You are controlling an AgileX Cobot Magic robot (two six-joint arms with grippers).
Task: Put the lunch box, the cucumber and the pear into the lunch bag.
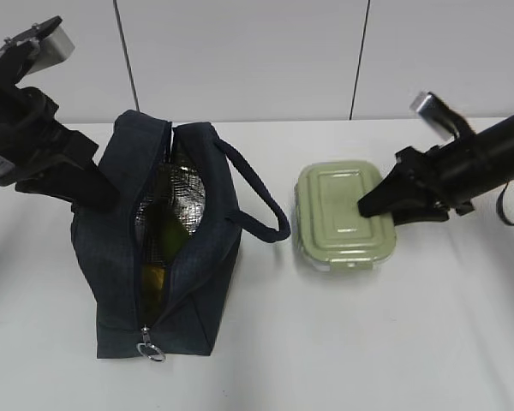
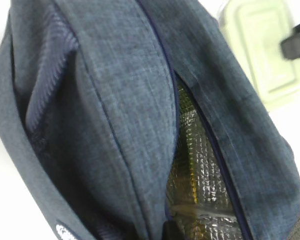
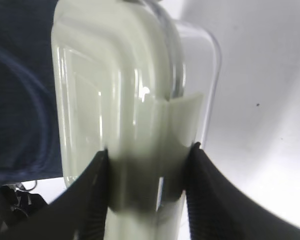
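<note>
Now the right pincer (image 3: 149, 165) clamps the lunch box (image 1: 345, 216), which is lifting off the surface (image 1: 368, 342) beside the gaping lunch bag (image 1: 167, 248) (left pincer shut, at the bag's left edge), so carrying it across comes next.

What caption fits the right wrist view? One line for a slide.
Right gripper closed across one side of the sage-lidded lunch box, the navy lunch bag alongside it.

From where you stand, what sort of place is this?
Probably a robot test bench, not a kitchen: a bare white table, plain white wall panels, and two black robot arms working around a dark navy fabric lunch bag.
</note>
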